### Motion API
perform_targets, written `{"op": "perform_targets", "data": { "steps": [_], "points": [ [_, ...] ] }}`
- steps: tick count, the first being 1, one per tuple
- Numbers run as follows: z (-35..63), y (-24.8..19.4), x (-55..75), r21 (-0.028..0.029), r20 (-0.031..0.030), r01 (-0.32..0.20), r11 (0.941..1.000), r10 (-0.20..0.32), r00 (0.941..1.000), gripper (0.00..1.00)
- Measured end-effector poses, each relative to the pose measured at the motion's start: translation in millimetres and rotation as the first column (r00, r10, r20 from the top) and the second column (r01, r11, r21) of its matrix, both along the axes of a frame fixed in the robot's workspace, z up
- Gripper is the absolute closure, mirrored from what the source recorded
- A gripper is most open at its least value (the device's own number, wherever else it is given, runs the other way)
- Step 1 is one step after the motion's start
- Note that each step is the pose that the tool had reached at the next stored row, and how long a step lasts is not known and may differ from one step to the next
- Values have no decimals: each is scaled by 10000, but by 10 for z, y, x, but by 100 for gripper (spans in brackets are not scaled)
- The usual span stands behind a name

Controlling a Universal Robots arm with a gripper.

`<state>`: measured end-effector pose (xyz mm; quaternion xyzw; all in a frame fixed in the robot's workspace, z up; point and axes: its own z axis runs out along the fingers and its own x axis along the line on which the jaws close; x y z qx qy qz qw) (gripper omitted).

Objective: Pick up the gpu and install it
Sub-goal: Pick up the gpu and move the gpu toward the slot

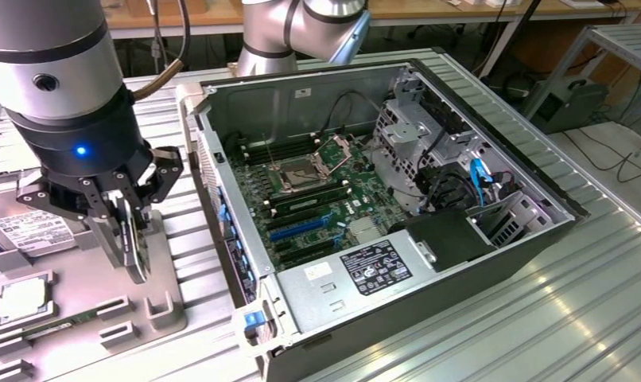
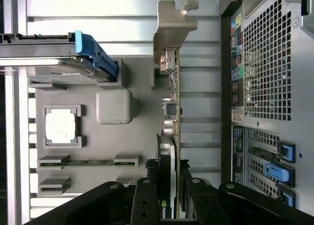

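gpu (image 2: 171, 137) on edge between the fingers of the tool (image 2: 169, 200), which are closed narrow on the board's two faces; silver bracket (image 2: 172, 34) points away from the wrist. An edge grip like this likely keeps the card upright for a slot. Whether its lower edge is clear of the grey tray (image 2: 142, 137) I cannot tell. Beside it on the tray, each in its own holder: memory stick (image 2: 88, 162), processor chip (image 2: 61, 126), then the hard drive (image 2: 64, 63) with a blue rail. The holders probably fix each part where the arm can find it. Farther off, to the exterior view's right, the computer case (image 1: 533, 159) lies on its side on the slatted table (image 1: 575, 302), open face up, motherboard (image 1: 320, 199) exposed from above.
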<state>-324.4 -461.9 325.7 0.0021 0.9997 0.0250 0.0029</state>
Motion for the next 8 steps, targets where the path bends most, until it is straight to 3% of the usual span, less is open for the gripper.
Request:
{"op": "perform_targets", "data": {
  "steps": [8],
  "points": [
    [94, 0, 0, 1, 1, 0, 10000, 0, 10000, 73]
  ]
}}
